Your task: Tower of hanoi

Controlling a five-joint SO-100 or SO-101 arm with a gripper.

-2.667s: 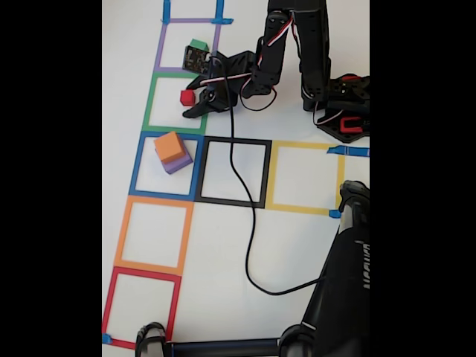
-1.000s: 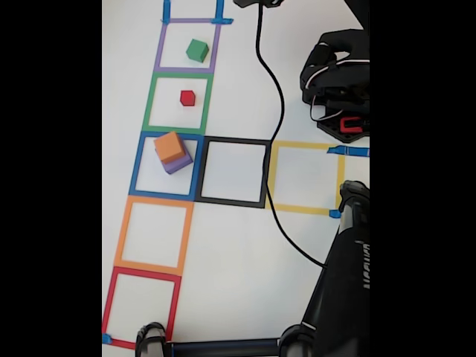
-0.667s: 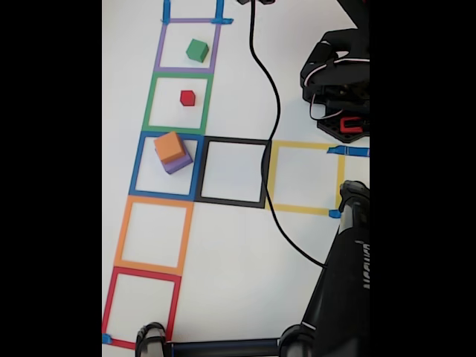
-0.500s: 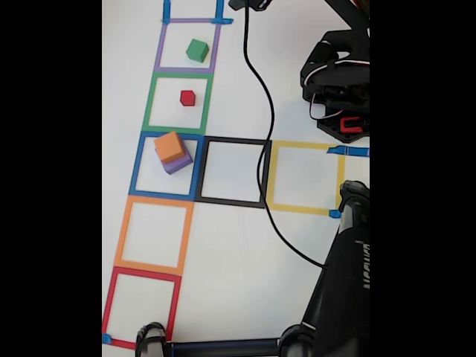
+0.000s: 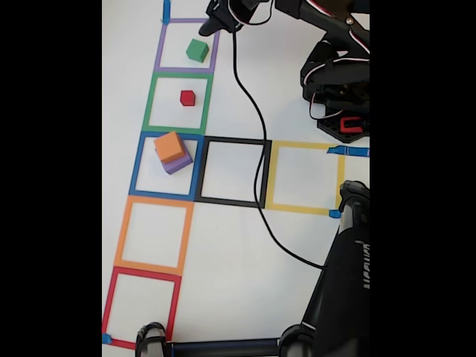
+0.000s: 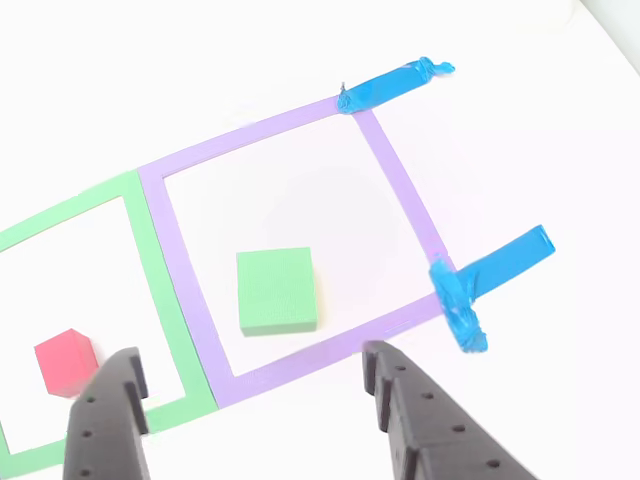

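Observation:
The green block (image 5: 197,50) lies inside the purple tape square (image 5: 159,46). Just below it in the fixed view, the red block (image 5: 187,97) sits in the green tape square. The orange block (image 5: 169,146) rests on the purple block (image 5: 181,163) in the blue tape square. My gripper (image 5: 211,25) hovers at the top edge, just up and right of the green block. In the other view the gripper (image 6: 250,358) is open, its two black fingers (image 6: 420,430) straddling the near side of the green block (image 6: 277,290) without touching it. The red block (image 6: 65,361) lies beside the left finger.
A black cable (image 5: 256,141) trails from the gripper across the black tape square (image 5: 235,201). The arm base (image 5: 338,97) stands at the right. Yellow (image 5: 305,209), orange (image 5: 152,266) and red (image 5: 140,273) tape squares hold nothing. A black stand (image 5: 342,290) fills the lower right.
The gripper let go of the red block in the green square, pulled away upward, and has now swung back in at the top beside the green block. The blocks have not moved.

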